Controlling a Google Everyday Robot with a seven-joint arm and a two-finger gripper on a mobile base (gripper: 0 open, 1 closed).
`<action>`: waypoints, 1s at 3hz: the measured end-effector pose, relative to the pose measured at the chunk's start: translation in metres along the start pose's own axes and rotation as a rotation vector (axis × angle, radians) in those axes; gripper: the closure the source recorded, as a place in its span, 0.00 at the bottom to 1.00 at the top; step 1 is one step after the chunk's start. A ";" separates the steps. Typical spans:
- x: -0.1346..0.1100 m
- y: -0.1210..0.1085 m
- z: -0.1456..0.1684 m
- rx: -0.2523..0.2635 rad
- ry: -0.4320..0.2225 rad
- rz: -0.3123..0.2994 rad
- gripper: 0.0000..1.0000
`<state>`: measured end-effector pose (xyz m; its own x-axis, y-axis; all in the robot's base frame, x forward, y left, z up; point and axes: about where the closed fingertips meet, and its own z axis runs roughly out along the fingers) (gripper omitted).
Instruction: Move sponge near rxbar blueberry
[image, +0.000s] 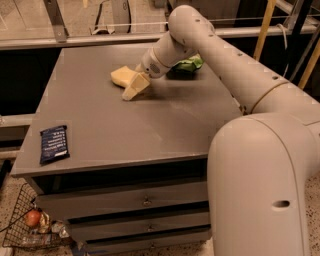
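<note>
The pale yellow sponge (120, 76) lies on the grey table (150, 125) at the back, left of centre. My gripper (133, 88) is low over the table, right against the sponge's front right side and partly overlapping it. The dark navy rxbar blueberry (53, 143) lies flat near the table's front left corner, well apart from the sponge and the gripper.
A green snack bag (188, 64) lies at the back of the table, behind my wrist. My arm reaches in from the right over the table's right half. A wire basket (30, 225) with items stands on the floor at the lower left. Drawers sit under the tabletop.
</note>
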<state>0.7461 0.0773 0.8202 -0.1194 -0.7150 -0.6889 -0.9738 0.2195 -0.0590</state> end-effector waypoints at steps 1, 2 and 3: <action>-0.003 0.000 -0.003 0.000 0.000 0.000 0.69; -0.005 0.000 -0.005 0.000 0.000 0.000 0.93; -0.005 0.000 -0.005 0.000 0.000 0.000 1.00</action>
<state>0.7461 0.0774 0.8277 -0.1191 -0.7148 -0.6891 -0.9739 0.2191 -0.0589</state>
